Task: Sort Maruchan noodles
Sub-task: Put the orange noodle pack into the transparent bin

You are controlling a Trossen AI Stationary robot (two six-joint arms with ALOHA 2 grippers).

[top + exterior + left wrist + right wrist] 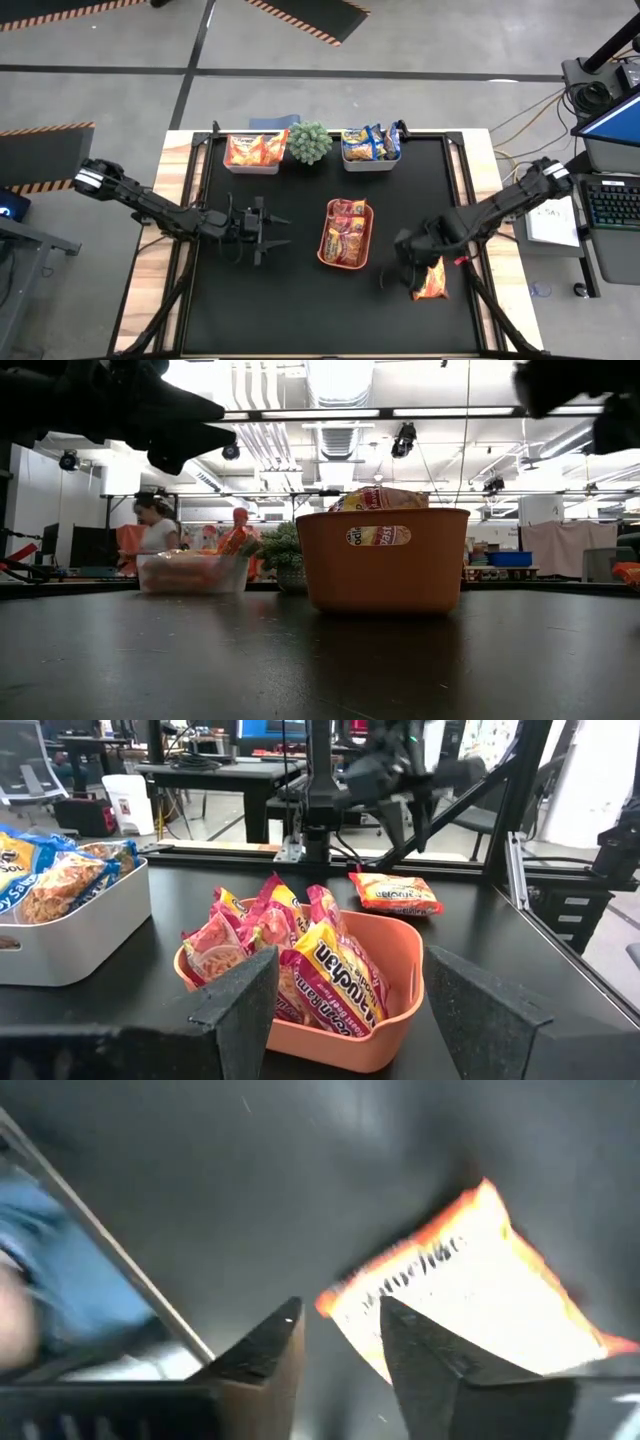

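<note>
One orange Maruchan packet (431,281) lies flat on the black mat near the table's right edge; it also shows in the left wrist view (396,893) and the right wrist view (470,1285). My right gripper (412,268) (340,1335) hovers open just above its left end and touches nothing. Dark red packets (300,955) stand in the orange tray (366,240) at mid-table. Orange packets fill the far left bin (252,151), and yellow-and-blue ones fill the far right bin (370,145). My left gripper (268,232) (350,1010) is open left of the tray, pointing at it.
A small green plant (308,142) stands between the two far bins. Bare black mat (300,310) stretches along the near side. Table frame rails run along both sides. In the low view the orange tray (380,560) stands at centre, with people in the room behind.
</note>
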